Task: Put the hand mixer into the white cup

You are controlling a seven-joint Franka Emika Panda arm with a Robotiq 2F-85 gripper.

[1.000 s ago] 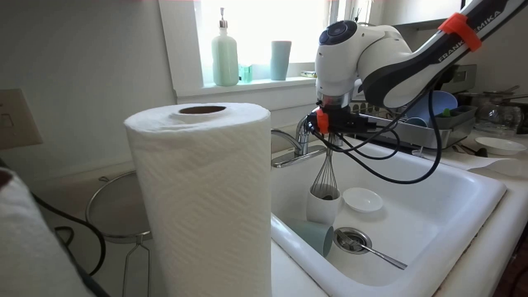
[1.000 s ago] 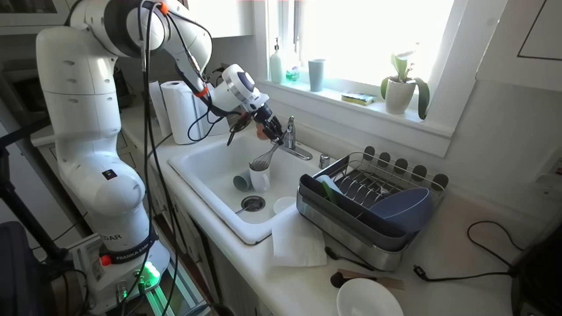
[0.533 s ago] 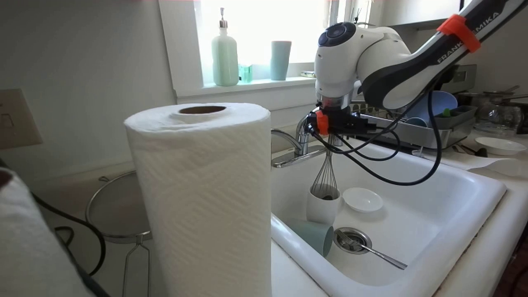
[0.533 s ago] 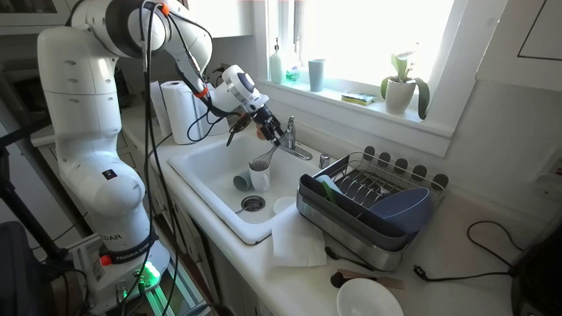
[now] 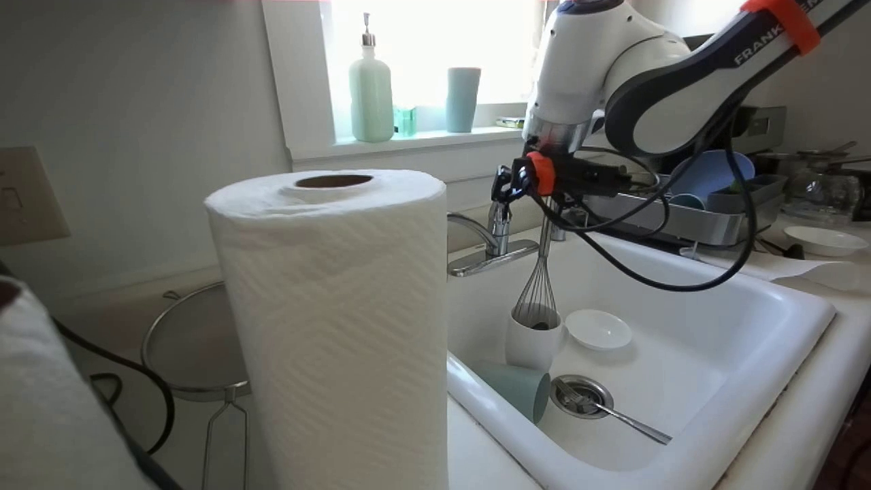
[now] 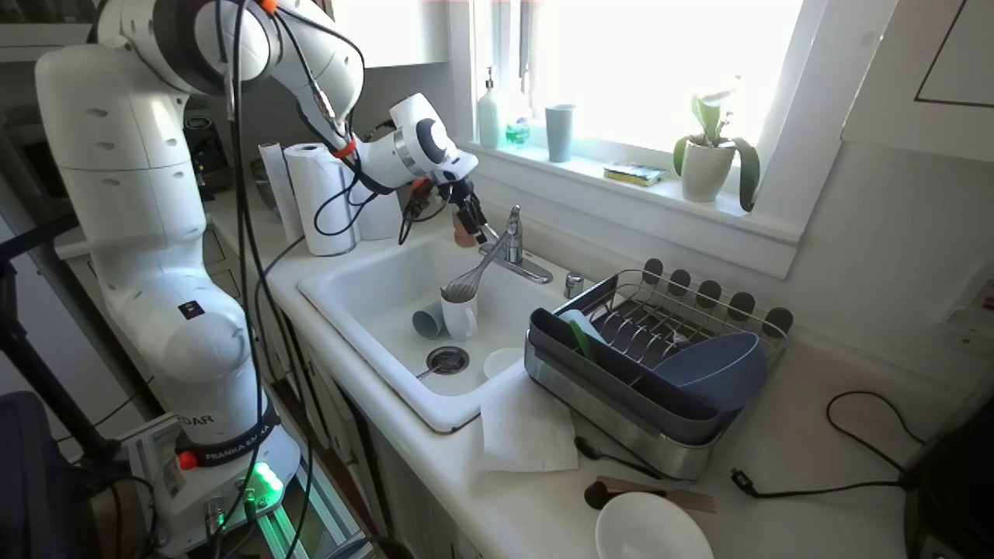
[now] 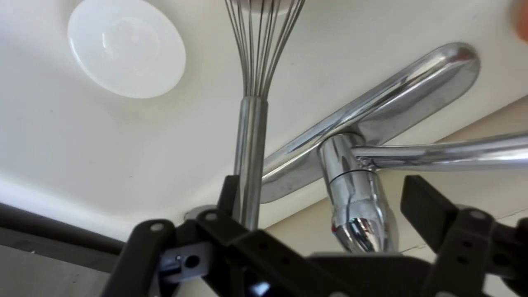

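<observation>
Wires down, the hand mixer [image 5: 537, 289], a metal whisk, stands tilted inside the white cup [image 5: 533, 347] in the sink. In an exterior view the whisk [image 6: 470, 281] leans toward the faucet, and the cup [image 6: 460, 318] sits upright. My gripper [image 7: 324, 194] is open, its fingers wide apart. In the wrist view the whisk's handle [image 7: 251, 144] runs close along the inner side of the left-hand finger; whether they touch I cannot tell. The cup is mostly cut off at the top of that view. In an exterior view the gripper [image 6: 480, 233] is beside the handle's upper end.
The chrome faucet [image 7: 359, 194] stands close by my fingers. A pale blue tumbler [image 5: 524, 391] lies against the cup in the sink [image 5: 714, 361], with a white dish [image 5: 599, 330] and a fork [image 5: 633, 423] over the drain. A dish rack [image 6: 652, 388] stands beside the sink.
My gripper has let go of the whisk's handle and moved up and away from it, the wrist tilting. The whisk and cup have kept their places.
</observation>
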